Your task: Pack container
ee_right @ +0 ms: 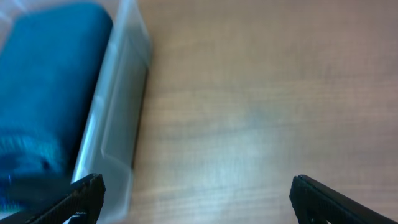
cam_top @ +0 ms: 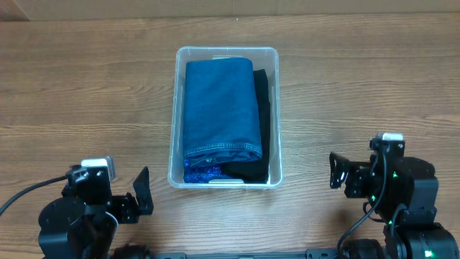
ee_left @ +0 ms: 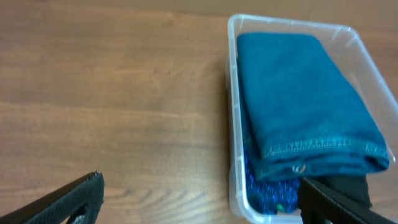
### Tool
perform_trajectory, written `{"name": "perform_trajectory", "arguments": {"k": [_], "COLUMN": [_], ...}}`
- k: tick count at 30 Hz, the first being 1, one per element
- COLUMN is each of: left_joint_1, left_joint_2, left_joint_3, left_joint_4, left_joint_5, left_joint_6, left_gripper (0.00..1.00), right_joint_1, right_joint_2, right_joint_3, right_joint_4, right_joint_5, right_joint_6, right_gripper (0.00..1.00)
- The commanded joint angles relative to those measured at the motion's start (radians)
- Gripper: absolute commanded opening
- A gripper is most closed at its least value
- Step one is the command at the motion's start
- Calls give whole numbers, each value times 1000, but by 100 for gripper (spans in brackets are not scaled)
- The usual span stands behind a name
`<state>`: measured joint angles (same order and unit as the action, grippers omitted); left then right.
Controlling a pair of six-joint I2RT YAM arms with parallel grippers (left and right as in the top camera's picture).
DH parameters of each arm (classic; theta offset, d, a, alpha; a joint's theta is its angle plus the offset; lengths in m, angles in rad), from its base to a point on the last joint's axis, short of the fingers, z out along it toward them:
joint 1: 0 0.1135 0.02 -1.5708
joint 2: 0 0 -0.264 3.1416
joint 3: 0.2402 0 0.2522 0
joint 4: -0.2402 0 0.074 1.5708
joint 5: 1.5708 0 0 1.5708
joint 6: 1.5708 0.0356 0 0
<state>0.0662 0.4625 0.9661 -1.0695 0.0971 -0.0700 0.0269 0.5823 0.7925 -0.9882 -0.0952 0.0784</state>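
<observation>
The clear plastic container point(cam_top: 173, 108) stands in the middle of the wooden table. Folded blue denim point(cam_top: 220, 108) fills most of it, with a black garment point(cam_top: 263, 115) along its right side and a blue patterned fabric point(cam_top: 201, 173) at its near end. My left gripper point(cam_top: 140, 196) is open and empty, near the table's front edge, left of the container's near left corner. My right gripper point(cam_top: 336, 173) is open and empty, to the right of the container. The left wrist view shows the container point(ee_left: 233, 93) and denim point(ee_left: 305, 99); the right wrist view shows its wall point(ee_right: 121, 106).
Bare wooden table point(cam_top: 86, 86) lies on both sides of the container. The arms' bases and cables sit at the front edge.
</observation>
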Motion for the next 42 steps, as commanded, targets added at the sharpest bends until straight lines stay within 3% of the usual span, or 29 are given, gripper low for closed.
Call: {"name": "perform_trajectory", "arguments": {"k": [1,13,15,19,22,25,30,42], "left_joint_1": [5,5,5,5,6,5,5,5], "left_joint_2": [-6,-5,-5,-5,-5,-5,-5,-5], "left_joint_3": [-11,-11,-11,-11,-11,-11,-11,-11], "left_joint_4": [-72,-150,-150,-150,-151,-151,-151,-154], "left_joint_5": [-3,-3,-3,-3,-3,-3,-3,-3], "left_joint_6": [22,22,22,22,22,22,22,22], "left_gripper": [100,100,100,100,100,100,100,100], "right_joint_1": [2,2,2,2,2,2,2,2], "right_joint_2": [0,-18,-114,-465,-564,-570,-565,-564], "right_joint_3": [-8,-9,-75,-444,-652,-784,-782,-782], "right_joint_4": [-64,-82,49,455,806,1047,906,904], "right_joint_5": [12,80,79,46,47,53,52,53], "right_joint_6": [3,-16,-75,-76,-80,-87,-86,-86], "right_gripper": [100,100,100,100,100,100,100,100]}}
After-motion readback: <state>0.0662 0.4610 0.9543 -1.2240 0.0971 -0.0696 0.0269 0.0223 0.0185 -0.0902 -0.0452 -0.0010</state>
